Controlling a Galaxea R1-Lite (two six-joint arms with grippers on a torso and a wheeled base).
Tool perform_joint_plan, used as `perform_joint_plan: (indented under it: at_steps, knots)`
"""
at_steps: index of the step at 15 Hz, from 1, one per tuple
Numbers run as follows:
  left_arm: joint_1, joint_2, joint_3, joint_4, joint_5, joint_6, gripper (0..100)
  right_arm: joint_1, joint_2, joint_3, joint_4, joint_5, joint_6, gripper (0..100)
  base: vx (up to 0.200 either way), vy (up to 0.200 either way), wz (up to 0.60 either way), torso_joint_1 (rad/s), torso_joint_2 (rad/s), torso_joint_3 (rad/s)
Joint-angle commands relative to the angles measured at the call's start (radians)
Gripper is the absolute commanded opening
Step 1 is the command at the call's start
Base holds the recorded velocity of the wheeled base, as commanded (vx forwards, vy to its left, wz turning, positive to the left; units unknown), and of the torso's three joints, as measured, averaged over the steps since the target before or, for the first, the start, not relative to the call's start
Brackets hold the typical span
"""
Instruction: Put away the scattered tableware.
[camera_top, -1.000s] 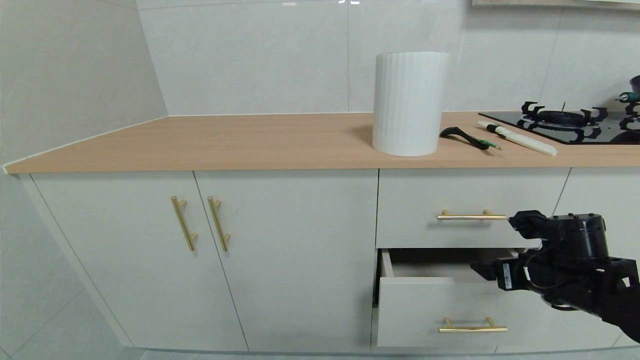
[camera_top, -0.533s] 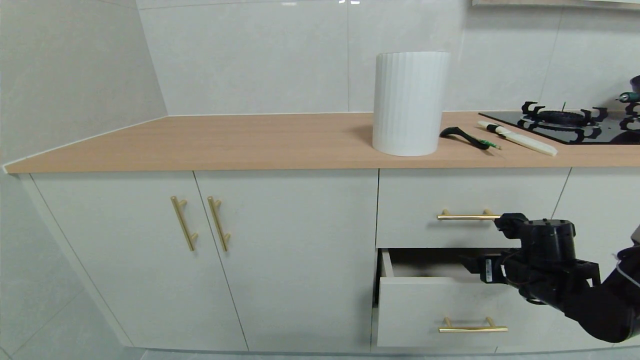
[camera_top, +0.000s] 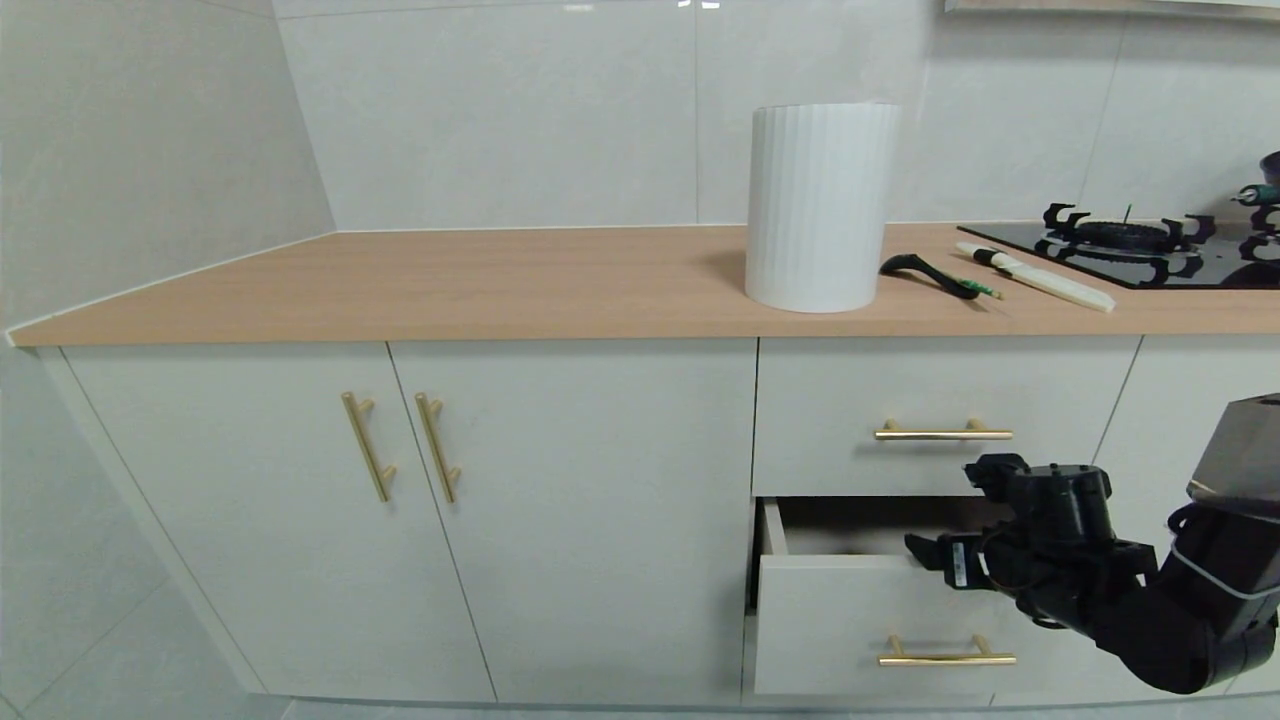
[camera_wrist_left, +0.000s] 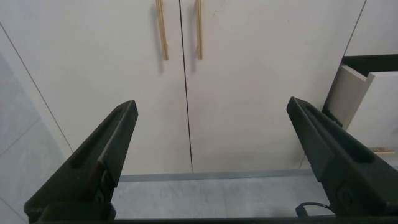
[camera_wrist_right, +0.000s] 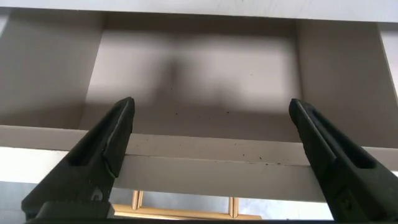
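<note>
1. Since a second ago, we record the right gripper (camera_wrist_right: 211, 107) travelling toward 8 o'clock in the head view, along the front of the open drawer (camera_top: 860, 600). Nothing else has shifted.
2. Tableware: a black utensil (camera_top: 925, 272) and a pale long utensil (camera_top: 1035, 277) lie side by side on the countertop (camera_top: 500, 285), at 3 o'clock of the white ribbed canister (camera_top: 818, 205).
3. We find the drawer pulled part-way out, at 6 o'clock of the canister, beneath a closed one.
4. Right gripper: fingers wide apart, holding nothing, poised at the drawer's front edge.
5. Left gripper (camera_wrist_left: 211, 106): fingers apart, holding nothing, facing the cabinet doors (camera_wrist_left: 186, 81).
6. Judgement: the opening step appears incomplete, and neither utensil is stowed yet.
7. We judge the next move calls for keeping the right arm low and pulling the drawer further open.
</note>
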Motion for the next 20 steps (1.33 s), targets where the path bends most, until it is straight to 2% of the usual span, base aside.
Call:
perform_joint_plan:
  at_steps: [1, 7, 8, 14, 17, 20]
  knots:
    - [0.000, 0.000, 0.000, 0.000, 0.000, 0.000, 100, 0.000, -0.018, 0.004, 0.026, 0.000, 0.001, 100, 0.000, 0.000, 0.00, 0.000, 0.00, 0.000]
    - [0.000, 0.000, 0.000, 0.000, 0.000, 0.000, 100, 0.011, -0.149, -0.001, 0.244, 0.009, -0.002, 100, 0.000, 0.000, 0.00, 0.000, 0.00, 0.000]
    - [0.000, 0.000, 0.000, 0.000, 0.000, 0.000, 100, 0.019, -0.193, -0.005, 0.333, 0.012, -0.004, 100, 0.000, 0.000, 0.00, 0.000, 0.00, 0.000]
    - [0.000, 0.000, 0.000, 0.000, 0.000, 0.000, 100, 0.085, -0.330, -0.015, 0.590, 0.013, -0.035, 100, 0.000, 0.000, 0.00, 0.000, 0.00, 0.000]
    - [0.000, 0.000, 0.000, 0.000, 0.000, 0.000, 100, 0.117, -0.377, -0.045, 0.782, 0.012, -0.039, 100, 0.000, 0.000, 0.00, 0.000, 0.00, 0.000]
    - [0.000, 0.000, 0.000, 0.000, 0.000, 0.000, 100, 0.135, -0.390, -0.053, 0.912, 0.010, -0.091, 100, 0.000, 0.000, 0.00, 0.000, 0.00, 0.000]
